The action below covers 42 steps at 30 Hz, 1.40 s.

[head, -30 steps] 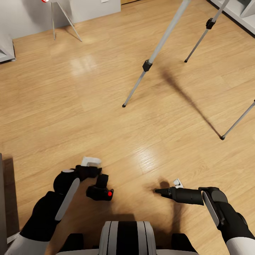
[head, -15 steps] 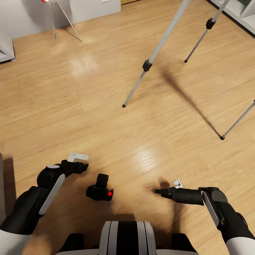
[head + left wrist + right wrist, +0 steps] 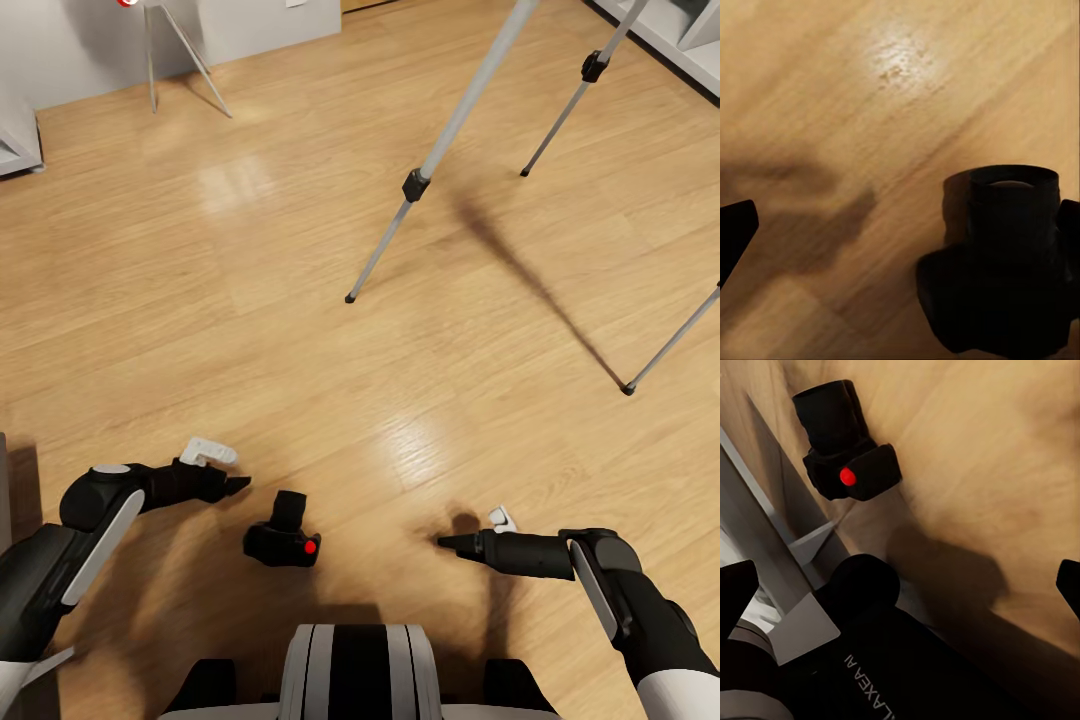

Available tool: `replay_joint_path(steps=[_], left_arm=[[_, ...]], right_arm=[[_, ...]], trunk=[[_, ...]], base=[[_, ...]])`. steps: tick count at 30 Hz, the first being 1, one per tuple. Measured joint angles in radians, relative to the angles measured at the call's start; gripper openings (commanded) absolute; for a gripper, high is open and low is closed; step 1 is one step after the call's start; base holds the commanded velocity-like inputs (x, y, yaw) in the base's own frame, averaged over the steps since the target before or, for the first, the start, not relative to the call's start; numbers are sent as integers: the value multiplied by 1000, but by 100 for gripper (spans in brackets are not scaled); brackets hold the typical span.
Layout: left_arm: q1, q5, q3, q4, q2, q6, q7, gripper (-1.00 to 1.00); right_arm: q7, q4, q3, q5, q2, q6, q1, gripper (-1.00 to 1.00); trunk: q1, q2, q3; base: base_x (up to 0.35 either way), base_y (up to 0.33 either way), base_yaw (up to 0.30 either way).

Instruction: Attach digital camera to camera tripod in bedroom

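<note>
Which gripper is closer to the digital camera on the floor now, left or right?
Left. The left gripper hovers just beside the digital camera, apart from it. The right gripper is farther off on the camera's other side.

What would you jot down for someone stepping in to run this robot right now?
Left claw: holds nothing, low over the wooden floor, just left of the digital camera; I cannot tell how wide it is spread.
Right claw: open and empty, to the camera's right.
Camera: lies on the floor in front of the robot's base, between the two claws, red dot showing.
Camera tripod: stands farther ahead to the right, all three legs on the floor.
Done: robot is at the camera.
Left: pick the camera up, carry it to the tripod's head, attach it.
</note>
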Motion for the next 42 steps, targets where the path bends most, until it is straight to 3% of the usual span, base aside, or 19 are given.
replay_joint_path(steps=[17, 29, 42], left_arm=[[0, -5, -1, 4, 5, -3, -7, 100], [0, -13, -3, 24, 4, -90, -11, 100], [0, -18, -5, 34, -12, -106, -2, 100]], right_arm=[[0, 0, 0, -1, 0, 0, 0, 100], [0, 0, 0, -1, 0, 0, 0, 100], [0, 0, -1, -1, -1, 0, 0, 100]], trunk=[[0, 0, 0], [0, 0, 0], [0, 0, 0]], base=[[0, 0, 0], [0, 0, 0], [0, 0, 0]])
